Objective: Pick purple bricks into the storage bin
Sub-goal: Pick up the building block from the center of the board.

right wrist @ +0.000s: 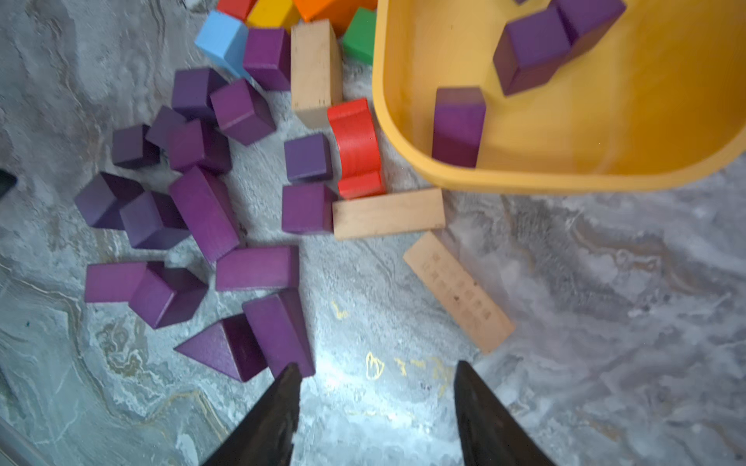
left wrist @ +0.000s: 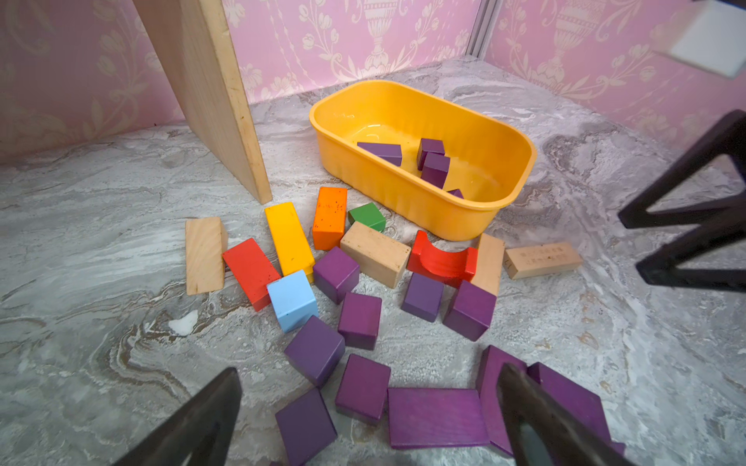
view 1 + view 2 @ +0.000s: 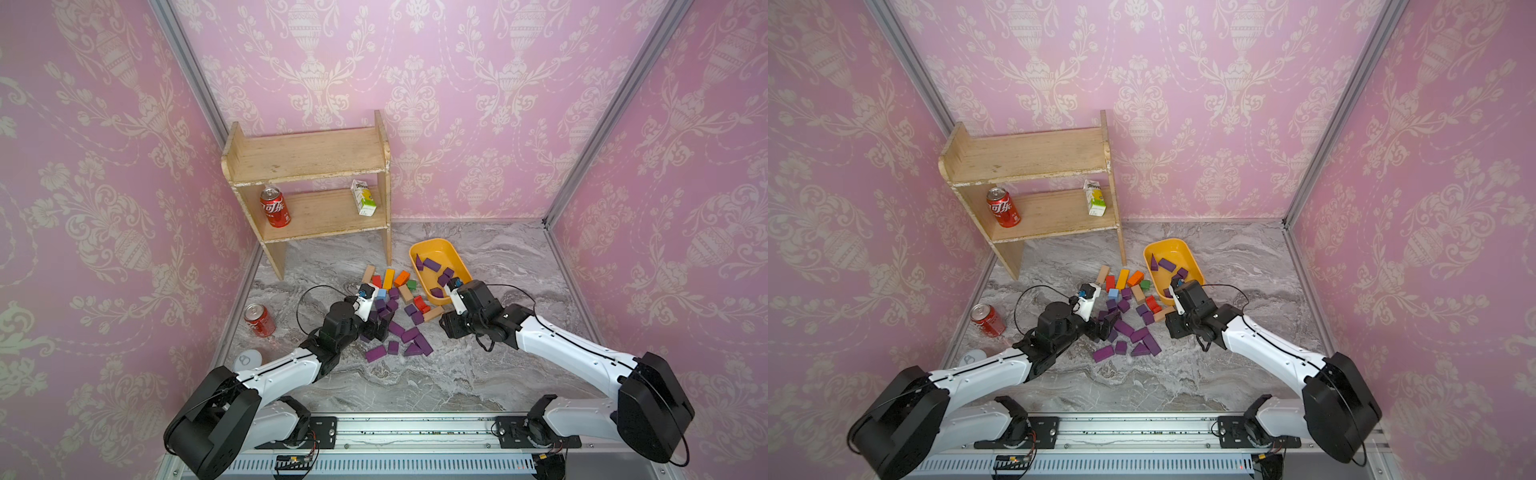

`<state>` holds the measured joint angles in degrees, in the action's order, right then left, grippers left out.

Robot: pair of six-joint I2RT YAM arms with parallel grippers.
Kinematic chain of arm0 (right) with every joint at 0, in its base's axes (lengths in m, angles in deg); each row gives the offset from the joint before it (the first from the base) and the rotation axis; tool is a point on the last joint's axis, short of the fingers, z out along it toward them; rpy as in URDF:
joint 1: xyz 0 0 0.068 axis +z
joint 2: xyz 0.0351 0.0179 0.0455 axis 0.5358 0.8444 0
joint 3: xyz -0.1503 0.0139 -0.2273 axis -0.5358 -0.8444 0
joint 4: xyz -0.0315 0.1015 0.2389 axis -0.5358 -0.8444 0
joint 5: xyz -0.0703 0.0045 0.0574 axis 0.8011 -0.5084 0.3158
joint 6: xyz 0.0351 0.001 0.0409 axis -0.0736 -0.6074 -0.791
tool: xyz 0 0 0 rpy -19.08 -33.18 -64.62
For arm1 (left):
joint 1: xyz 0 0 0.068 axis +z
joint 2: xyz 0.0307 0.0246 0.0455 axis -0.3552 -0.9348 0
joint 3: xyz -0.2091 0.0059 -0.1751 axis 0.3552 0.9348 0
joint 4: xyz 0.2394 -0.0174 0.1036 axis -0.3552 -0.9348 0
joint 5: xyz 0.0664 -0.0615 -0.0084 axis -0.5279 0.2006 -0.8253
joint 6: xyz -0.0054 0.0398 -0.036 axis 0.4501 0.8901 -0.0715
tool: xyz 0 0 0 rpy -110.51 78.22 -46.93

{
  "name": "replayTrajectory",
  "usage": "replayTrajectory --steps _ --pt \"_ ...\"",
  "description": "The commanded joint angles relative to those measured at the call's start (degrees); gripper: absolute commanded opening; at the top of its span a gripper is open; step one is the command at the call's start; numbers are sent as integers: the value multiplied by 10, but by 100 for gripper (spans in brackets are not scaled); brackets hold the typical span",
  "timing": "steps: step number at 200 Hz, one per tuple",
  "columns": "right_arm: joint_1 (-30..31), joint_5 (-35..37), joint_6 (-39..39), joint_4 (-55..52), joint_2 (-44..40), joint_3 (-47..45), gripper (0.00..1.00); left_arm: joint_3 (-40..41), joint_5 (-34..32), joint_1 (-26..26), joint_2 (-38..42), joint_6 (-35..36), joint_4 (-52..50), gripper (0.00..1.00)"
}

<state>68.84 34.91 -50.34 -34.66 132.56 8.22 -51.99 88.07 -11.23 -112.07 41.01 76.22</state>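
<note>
Purple bricks, look: we see matte dark-purple wooden pieces, cubes, longer cuboids and triangular wedges, with faint grain on their broad faces.
Purple bricks, stored: several lie inside the storage bin. In the left wrist view we make out a long cuboid, two cuboids touching each other and the tip of one more.
Purple bricks, loose: most lie scattered outside the bin, off its long side that faces the left arm. Many of them touch.
Storage bin: yellow-orange plastic with rounded corners and sloped walls.
Other blocks: a green cube and a red arch block sit just beside the bin's wall, between it and the loose purple ones.
Left gripper: jaws spread wide, low over the loose bricks, apart from the bin. No finger touches one.
Right gripper: jaws partly apart, only bare table between them, gripping nothing, just outside the bin's near corner.
</note>
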Motion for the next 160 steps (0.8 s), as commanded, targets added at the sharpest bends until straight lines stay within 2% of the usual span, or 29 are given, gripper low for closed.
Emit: replayTrajectory --steps 1,29,46,117,160 --pt "11 36 -48 34 -25 -24 61 9 -20 4 -11 -21 32 99" --pt "27 28 -54 50 -28 -51 61 29 -76 4 4 -17 48 99" --pt "43 36 -60 68 -20 -68 61 39 -87 4 15 -12 59 99" --pt "77 -1 -44 107 87 -37 60 40 -24 4 24 -1 64 99" --pt "108 29 -7 66 145 15 60 42 -34 4 32 0 61 99"
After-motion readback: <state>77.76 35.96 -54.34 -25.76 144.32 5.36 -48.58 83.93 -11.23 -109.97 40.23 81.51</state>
